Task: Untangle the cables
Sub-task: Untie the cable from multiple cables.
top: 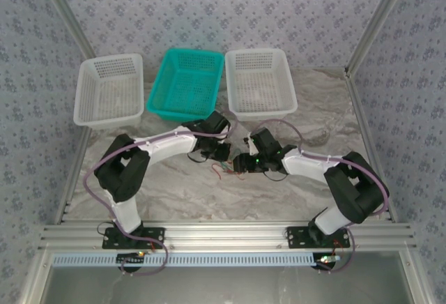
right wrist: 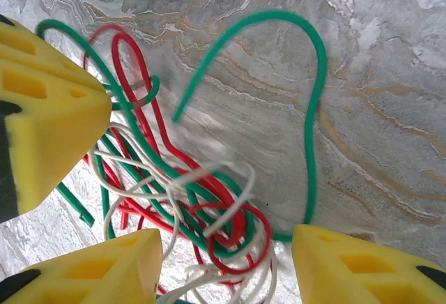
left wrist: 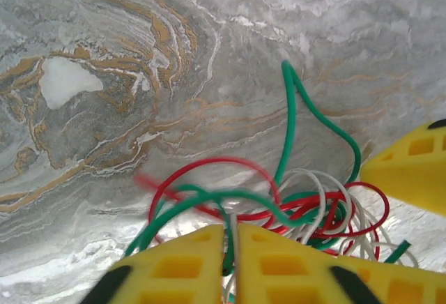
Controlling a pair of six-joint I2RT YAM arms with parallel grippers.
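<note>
Left wrist view: left gripper (left wrist: 231, 238) pinched shut on strands of the cables (left wrist: 306, 210), a knotted clump on the table (left wrist: 139, 74); right gripper (right wrist: 228, 245) straddles them, jaws apart, so the untangling appears barely begun.

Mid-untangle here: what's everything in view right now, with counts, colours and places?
cables: one tangled clump, green, red and white strands, mid-table between the grippers
white baskets: two, white, either end of the far row
teal basket: one, teal, middle of that row
table: one, grey marble pattern
left gripper: one, yellow fingers, shut on the cables
right gripper: one, yellow fingers, open astride the clump
</note>
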